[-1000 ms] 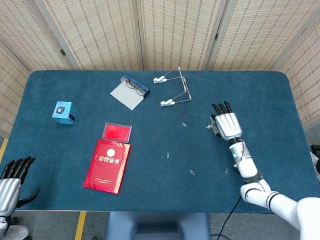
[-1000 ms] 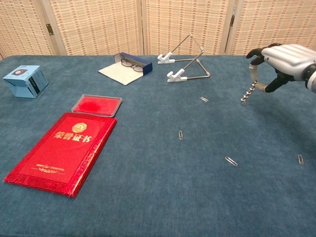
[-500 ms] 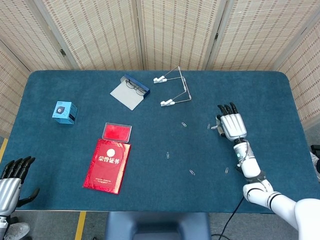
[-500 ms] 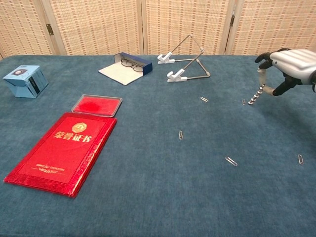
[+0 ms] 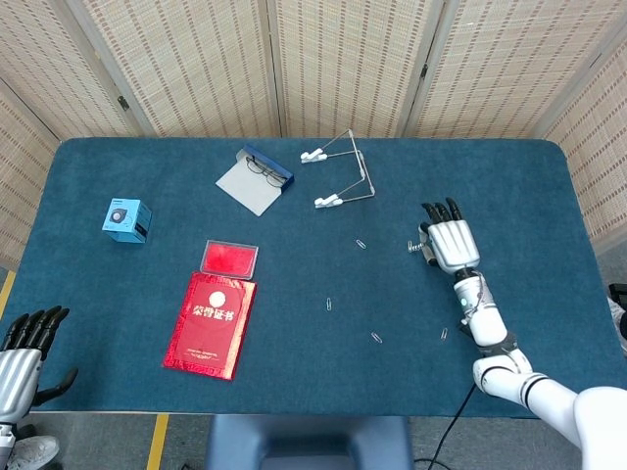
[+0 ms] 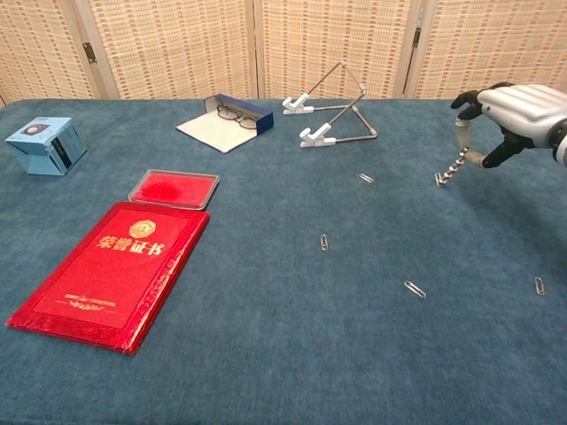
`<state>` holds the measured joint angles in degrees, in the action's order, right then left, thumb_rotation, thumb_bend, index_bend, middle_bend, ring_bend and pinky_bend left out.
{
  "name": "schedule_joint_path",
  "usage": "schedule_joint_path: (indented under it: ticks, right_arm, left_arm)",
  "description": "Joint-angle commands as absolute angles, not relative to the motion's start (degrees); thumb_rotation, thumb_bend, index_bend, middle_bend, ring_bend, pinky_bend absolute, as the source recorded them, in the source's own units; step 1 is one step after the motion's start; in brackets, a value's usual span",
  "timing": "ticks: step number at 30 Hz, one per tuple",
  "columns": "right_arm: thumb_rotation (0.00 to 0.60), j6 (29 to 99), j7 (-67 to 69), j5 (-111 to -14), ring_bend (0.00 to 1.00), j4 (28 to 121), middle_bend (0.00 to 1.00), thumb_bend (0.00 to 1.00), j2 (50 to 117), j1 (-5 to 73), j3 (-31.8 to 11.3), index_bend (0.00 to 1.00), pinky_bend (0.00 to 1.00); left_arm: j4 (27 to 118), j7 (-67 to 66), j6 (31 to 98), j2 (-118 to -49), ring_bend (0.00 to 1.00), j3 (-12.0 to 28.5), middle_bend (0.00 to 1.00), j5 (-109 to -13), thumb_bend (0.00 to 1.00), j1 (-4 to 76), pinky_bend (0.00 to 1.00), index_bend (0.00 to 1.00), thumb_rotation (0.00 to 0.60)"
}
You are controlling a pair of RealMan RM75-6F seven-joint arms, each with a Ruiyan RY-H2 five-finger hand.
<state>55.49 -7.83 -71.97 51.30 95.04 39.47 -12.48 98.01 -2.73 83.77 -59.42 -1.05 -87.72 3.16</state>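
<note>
- My right hand is over the right side of the blue felt-covered table, fingers curled around a short silvery beaded magnetic stick that hangs tilted from my grip.
- The chest view shows the stick's lower tip meeting a small steel paperclip on the cloth; from the head view the stick is mostly hidden under my palm, only its end peeking out to the left.
- My left hand shows only in the head view, at the near left corner, above the table, fingers spread and holding nothing.
- Loose paperclips lie near the middle, nearer, and at the near right.
- On the left lie a red certificate booklet, a red ink pad in a clear case and a small light-blue box.
- Far off stand a wire triangular stand and a dark-blue glasses case.
</note>
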Motion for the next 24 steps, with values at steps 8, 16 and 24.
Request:
schedule_joint_path:
  ticks: [8, 16, 24]
  right_arm:
    - [0.600, 56.49, -7.01, -72.86, 0.12, 54.60, 0.16, 0.50, 94.17, 40.46, -13.38, 0.85, 0.00]
    - [0.600, 55.75, -9.47, -72.47, 0.13, 57.41, 0.16, 0.50, 95.12, 43.38, -14.97, 0.85, 0.00]
    - [0.600, 53.15, -11.01, -70.77, 0.13, 54.70, 0.16, 0.50, 97.75, 45.86, -15.65, 0.85, 0.00]
  left_arm:
    - [97.87, -1.97, 83.71, -59.19, 0.07, -0.91, 0.09, -87.57, 0.37, 3.23, 0.01, 0.00, 0.600]
    - [97.54, -0.53, 83.59, -58.83, 0.08, -0.78, 0.09, -87.21, 0.37, 3.24, 0.01, 0.00, 0.600]
    - [97.07, 1.62, 83.31, -58.17, 0.07, -0.59, 0.09, -86.93, 0.37, 3.38, 0.01, 0.00, 0.600]
